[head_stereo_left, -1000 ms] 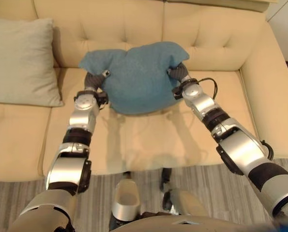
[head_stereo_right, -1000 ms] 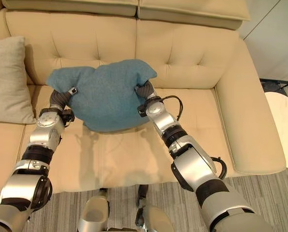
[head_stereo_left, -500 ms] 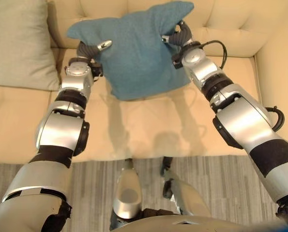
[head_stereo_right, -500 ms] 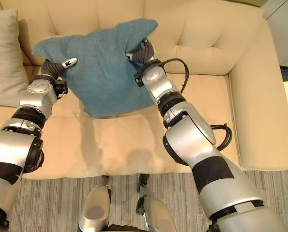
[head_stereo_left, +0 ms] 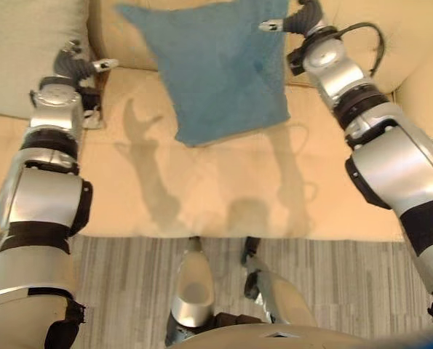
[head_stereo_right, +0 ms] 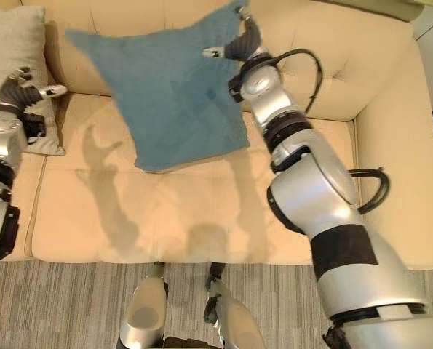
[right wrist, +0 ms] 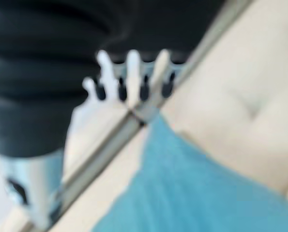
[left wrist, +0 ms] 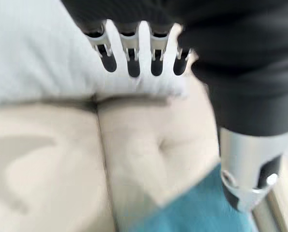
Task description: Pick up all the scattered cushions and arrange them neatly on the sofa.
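1. The blue cushion (head_stereo_right: pixel 169 94) leans against the backrest of the cream sofa (head_stereo_right: pixel 303 65). Its lower corner rests on the seat and its upper corners spread wide along the backrest.
2. The right hand (head_stereo_right: pixel 234 45) is at the upper right corner of the blue cushion. Its fingers are straight and spread, as its own wrist view (right wrist: pixel 129 79) shows, and they are not curled around anything. I cannot tell if the fingertips touch the fabric; the cushion edge lies just beside them.
3. The left hand (head_stereo_right: pixel 23 89) is well apart from the blue cushion, on the left side of it. Its fingers (left wrist: pixel 129 50) are straight and hold nothing; the thumb stands apart from them.
4. Just beside the left hand a grey cushion (head_stereo_right: pixel 12 51) stands against the backrest at the left side of the sofa. In the left wrist view the fingertips point toward this grey cushion (left wrist: pixel 37 58).
5. In front of the sofa the grey striped floor (head_stereo_right: pixel 70 305) shows.
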